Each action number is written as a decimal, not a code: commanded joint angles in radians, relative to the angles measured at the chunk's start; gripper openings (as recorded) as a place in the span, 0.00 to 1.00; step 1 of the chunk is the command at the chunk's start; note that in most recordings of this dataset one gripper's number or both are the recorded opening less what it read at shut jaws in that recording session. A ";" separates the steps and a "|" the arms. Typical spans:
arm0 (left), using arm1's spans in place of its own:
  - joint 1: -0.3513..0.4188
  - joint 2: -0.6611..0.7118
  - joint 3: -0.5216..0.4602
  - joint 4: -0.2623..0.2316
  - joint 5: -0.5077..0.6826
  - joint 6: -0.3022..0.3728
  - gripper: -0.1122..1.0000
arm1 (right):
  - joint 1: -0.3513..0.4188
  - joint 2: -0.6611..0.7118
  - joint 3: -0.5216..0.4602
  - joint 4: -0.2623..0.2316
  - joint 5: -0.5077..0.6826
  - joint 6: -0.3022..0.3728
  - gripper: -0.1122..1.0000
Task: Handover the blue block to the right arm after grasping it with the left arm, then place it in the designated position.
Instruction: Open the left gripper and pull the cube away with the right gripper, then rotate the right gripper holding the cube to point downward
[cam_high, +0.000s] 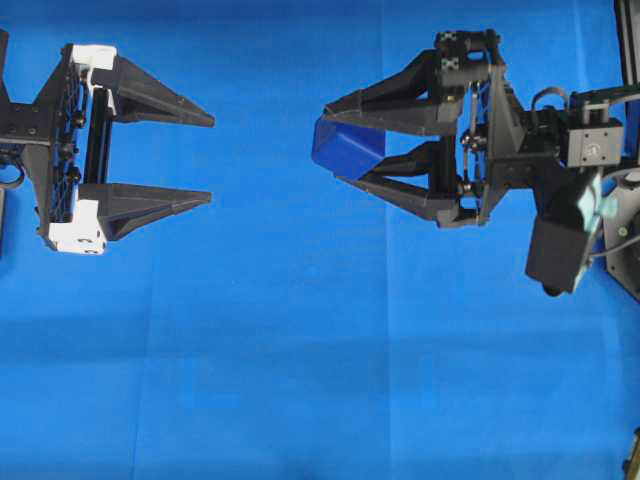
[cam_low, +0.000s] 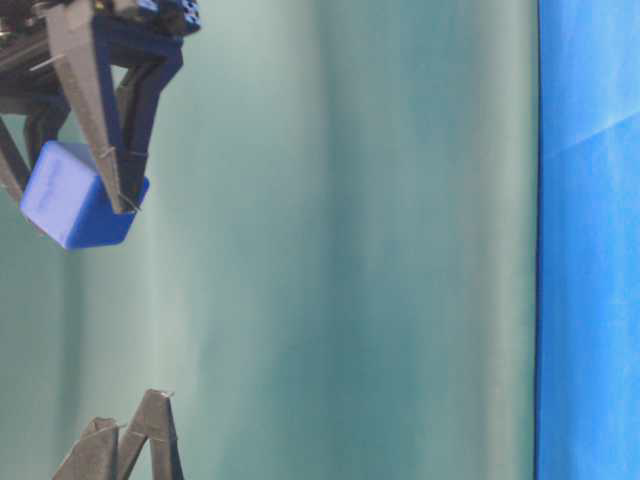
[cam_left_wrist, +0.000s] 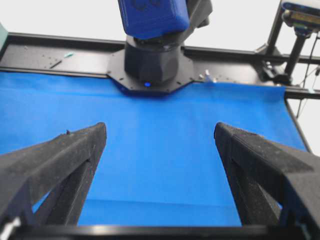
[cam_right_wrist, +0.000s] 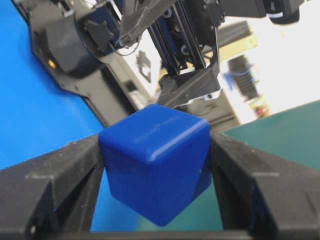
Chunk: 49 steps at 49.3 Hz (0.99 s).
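Blue cloth (cam_high: 300, 380) below; right claw (cam_high: 335, 140) grips blue block (cam_high: 348, 150) at tips; left claw (cam_high: 208, 158) open, apart.

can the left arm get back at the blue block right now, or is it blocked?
Probably yes. The blue block is clamped between the right gripper fingers, lifted off the blue cloth. The left gripper is open and faces it across a bare gap, but those fingers cover two sides.
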 joint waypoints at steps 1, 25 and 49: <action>0.003 -0.023 -0.014 0.002 -0.003 0.003 0.94 | 0.005 -0.012 -0.014 0.029 -0.003 0.086 0.61; 0.003 -0.023 -0.014 0.003 0.006 0.005 0.94 | 0.005 -0.041 -0.011 0.051 0.081 0.715 0.61; 0.003 -0.023 -0.014 0.003 0.006 0.005 0.94 | 0.003 -0.058 -0.011 0.049 0.161 0.819 0.61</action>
